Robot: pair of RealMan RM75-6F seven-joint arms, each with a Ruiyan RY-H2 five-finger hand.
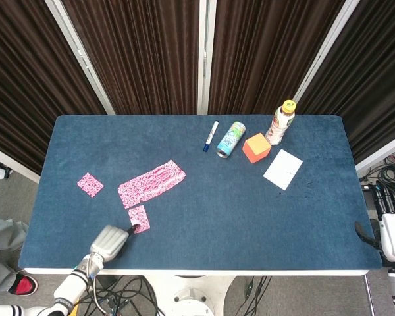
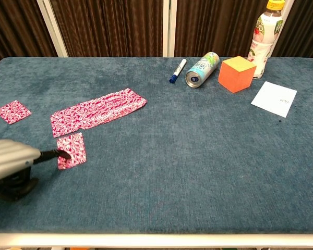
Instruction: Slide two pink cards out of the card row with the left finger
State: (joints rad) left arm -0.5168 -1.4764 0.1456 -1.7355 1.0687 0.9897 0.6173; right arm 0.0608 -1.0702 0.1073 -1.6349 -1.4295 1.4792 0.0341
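Note:
A row of overlapping pink patterned cards [image 1: 151,184] [image 2: 98,114] lies on the left half of the blue table. One pink card [image 1: 139,218] [image 2: 71,150] lies apart, just in front of the row's left end. My left hand [image 1: 109,241] [image 2: 10,159] is at the table's front left edge, one dark fingertip [image 2: 62,153] stretched out and pressing on that card's near edge; the other fingers look curled under. Another single pink card [image 1: 90,185] [image 2: 13,112] lies further left. My right hand [image 1: 390,241] shows only partly, off the table's right front corner.
At the back right stand a blue marker [image 1: 210,136], a can on its side [image 1: 230,139], an orange cube [image 1: 256,147], a drink bottle [image 1: 283,122] and a white paper [image 1: 283,169]. Dark curtains hang behind the table.

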